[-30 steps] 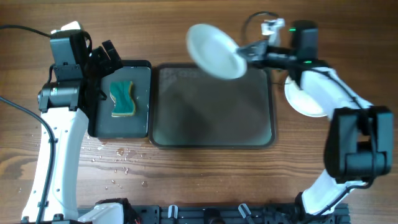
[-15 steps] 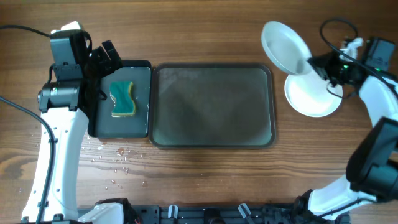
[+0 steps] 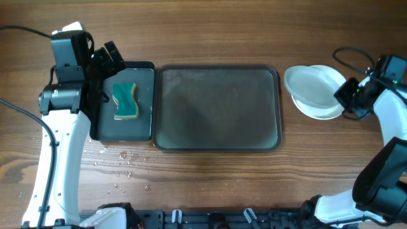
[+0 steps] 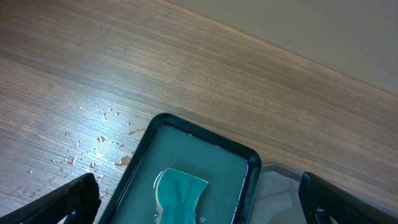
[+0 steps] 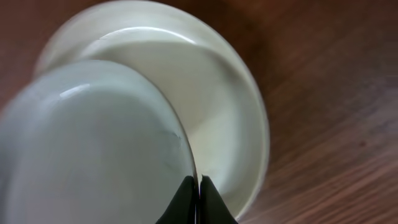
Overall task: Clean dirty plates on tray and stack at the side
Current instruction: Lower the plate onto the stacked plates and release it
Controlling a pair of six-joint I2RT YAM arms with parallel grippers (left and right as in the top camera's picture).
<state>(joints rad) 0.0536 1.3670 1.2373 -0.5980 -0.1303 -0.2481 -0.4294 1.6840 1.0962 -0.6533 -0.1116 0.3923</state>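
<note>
Overhead, far right: the right gripper [image 3: 344, 95], clamped on a plate [image 3: 308, 83] by its rim, should centre it over the stacked plates [image 3: 325, 112] before letting go; the left gripper [image 4: 200, 200] gapes wide, empty.

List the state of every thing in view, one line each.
held plate, tilted, above the lower plate, no smudge visible.
lower plate, lying flat, right of the tray.
tray, no plates on it.
black tray, holds the sponge.
sponge, lying flat, untouched.
right fingers, shut on the held plate's rim.
left fingers, wide open, holding nothing, above the black tray.
</note>
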